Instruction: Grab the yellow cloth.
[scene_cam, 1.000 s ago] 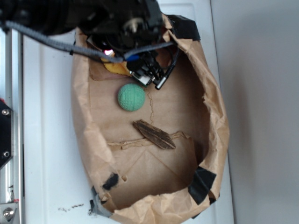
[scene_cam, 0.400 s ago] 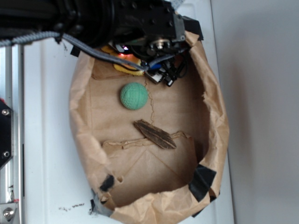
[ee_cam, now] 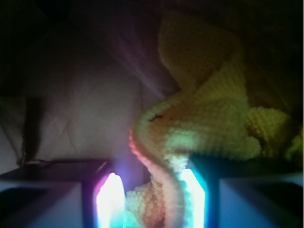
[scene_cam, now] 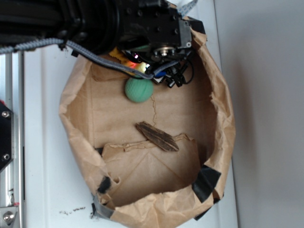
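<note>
The yellow cloth [ee_cam: 209, 118] lies bunched at the back end of the brown paper bag [scene_cam: 71, 133]. In the wrist view one of its folds runs down between my two lit fingers and lies by the right one, with a gap to the left pad. My gripper [ee_cam: 152, 190] is still open around that fold. In the exterior view only small bits of the yellow cloth [scene_cam: 140, 68] show under the black arm. The gripper [scene_cam: 164, 75] is low at the bag's back wall and mostly hidden by the arm.
A green textured ball [scene_cam: 139, 90] sits right beside the gripper, on the bag floor. A brown piece of bark [scene_cam: 156, 137] lies mid-bag. The bag's crumpled walls rise all round, with black tape [scene_cam: 205, 183] at the corners.
The arm has moved right and toward the bag's back wall. The green ball has rolled up next to the gripper. The bag's left wall has bulged outward.
</note>
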`<state>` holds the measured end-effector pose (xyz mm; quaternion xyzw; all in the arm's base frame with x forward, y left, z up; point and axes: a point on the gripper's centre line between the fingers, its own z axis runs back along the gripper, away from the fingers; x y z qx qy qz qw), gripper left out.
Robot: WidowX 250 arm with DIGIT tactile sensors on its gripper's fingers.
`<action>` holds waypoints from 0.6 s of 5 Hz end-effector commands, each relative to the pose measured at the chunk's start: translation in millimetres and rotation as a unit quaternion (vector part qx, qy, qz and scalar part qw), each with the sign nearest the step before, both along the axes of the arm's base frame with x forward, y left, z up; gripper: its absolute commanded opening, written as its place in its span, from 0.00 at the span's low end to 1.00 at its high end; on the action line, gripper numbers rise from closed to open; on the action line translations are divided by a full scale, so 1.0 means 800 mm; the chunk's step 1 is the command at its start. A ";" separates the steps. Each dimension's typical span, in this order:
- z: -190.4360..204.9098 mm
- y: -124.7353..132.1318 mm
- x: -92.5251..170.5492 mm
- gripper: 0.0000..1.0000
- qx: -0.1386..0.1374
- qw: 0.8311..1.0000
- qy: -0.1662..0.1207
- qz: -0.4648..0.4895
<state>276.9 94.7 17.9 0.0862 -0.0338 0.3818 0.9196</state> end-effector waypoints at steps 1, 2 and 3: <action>0.027 -0.006 -0.010 0.00 -0.013 0.999 -0.023 -0.034; 0.060 -0.009 -0.013 0.00 -0.027 0.995 -0.056 -0.082; 0.088 -0.014 -0.032 0.00 -0.019 0.986 -0.101 -0.131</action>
